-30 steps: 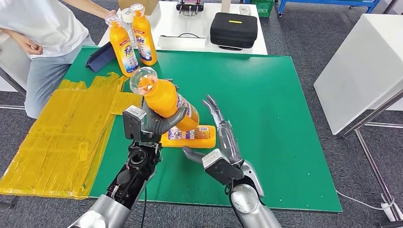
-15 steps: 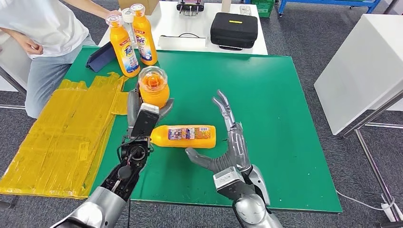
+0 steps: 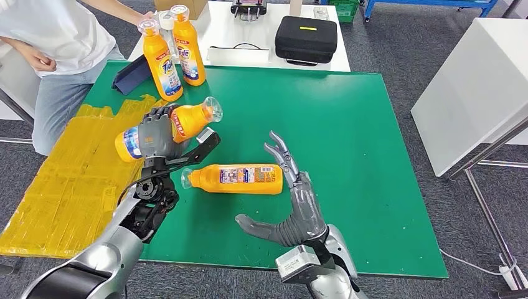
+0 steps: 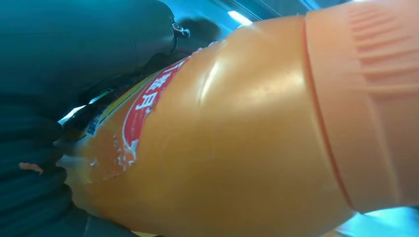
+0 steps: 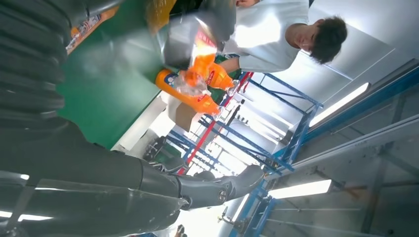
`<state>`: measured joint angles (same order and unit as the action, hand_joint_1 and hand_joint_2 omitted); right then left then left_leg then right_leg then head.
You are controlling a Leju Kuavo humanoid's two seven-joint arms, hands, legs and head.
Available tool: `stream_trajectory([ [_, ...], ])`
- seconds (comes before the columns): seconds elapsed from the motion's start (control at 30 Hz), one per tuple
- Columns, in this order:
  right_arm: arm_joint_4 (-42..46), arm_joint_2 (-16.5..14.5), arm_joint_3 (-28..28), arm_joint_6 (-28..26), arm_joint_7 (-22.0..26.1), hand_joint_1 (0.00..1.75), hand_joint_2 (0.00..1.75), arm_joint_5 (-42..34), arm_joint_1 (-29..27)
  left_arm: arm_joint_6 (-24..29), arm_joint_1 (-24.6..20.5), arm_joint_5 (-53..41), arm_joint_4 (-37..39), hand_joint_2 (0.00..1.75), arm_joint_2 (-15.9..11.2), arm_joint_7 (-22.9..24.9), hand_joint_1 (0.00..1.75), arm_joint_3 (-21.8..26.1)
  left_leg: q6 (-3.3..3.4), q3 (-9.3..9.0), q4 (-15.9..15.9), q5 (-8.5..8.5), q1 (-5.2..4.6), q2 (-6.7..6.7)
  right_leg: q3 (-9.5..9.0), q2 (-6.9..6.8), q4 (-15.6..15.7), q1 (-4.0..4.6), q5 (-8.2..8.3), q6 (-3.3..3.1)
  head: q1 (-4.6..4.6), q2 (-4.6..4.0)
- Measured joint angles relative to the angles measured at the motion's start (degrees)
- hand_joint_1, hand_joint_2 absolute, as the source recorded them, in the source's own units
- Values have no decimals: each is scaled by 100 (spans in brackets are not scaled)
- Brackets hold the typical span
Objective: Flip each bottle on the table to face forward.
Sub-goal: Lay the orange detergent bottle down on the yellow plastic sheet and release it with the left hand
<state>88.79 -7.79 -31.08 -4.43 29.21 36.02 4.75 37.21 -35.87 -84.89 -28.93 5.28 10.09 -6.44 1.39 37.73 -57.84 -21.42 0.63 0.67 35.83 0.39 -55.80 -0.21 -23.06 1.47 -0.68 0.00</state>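
Observation:
My left hand (image 3: 155, 137) grips an orange bottle (image 3: 180, 121) lifted off the green table (image 3: 348, 124) and tipped on its side, clear cap toward the right. Up close in the left wrist view the held bottle (image 4: 237, 143) shows a red label. A second orange bottle (image 3: 235, 179) lies flat near the middle of the table, cap toward the left. My right hand (image 3: 292, 208) hovers open just to its right, fingers spread, touching nothing. Two more orange bottles (image 3: 160, 61) (image 3: 188, 47) stand upright at the far left corner.
A person (image 3: 59, 37) stands at the far left with a hand by the upright bottles. Yellow plastic sheeting (image 3: 75, 180) covers the table's left edge. A black case (image 3: 306, 39) sits on a white table behind. A white table (image 3: 479, 81) stands to the right.
My left hand has swung the held bottle from upright to lying sideways and moved it left. My right hand has drawn back from the lying bottle, toward me.

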Motion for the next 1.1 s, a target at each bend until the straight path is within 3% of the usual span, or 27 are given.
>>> stream_trajectory([
  [0.13, 162, 59, 7, 68, 53, 0, 175, 47, -176, -139, -7, -455, 256, 175, -204, 823, 175, -43, -1, 0, 0, 0, 0, -3, 2, 1, 0, 0, -1, -1, -1, -1],
  [0.3, 366, 124, 50, 75, 62, 0, 175, 154, -404, -429, -6, -487, 429, 175, -422, 1357, 175, -208, -1, 2, 0, -1, 0, -3, 3, 1, 0, 0, -1, -2, 1, 0],
  [0.67, 702, 216, 174, 61, 74, 0, 175, 206, -706, -754, 23, -498, 604, 175, -704, 1717, 175, -289, -3, 2, 0, -2, 0, -5, 2, 3, 0, 0, -1, -2, 1, 0],
  [1.1, 1223, 489, 498, -102, 181, 0, 175, 334, -1513, -1125, 471, -498, 717, 175, -1321, 2148, 175, 28, -14, 2, 2, -10, 4, -12, 8, 13, 1, 5, -14, -21, 1, 0],
])
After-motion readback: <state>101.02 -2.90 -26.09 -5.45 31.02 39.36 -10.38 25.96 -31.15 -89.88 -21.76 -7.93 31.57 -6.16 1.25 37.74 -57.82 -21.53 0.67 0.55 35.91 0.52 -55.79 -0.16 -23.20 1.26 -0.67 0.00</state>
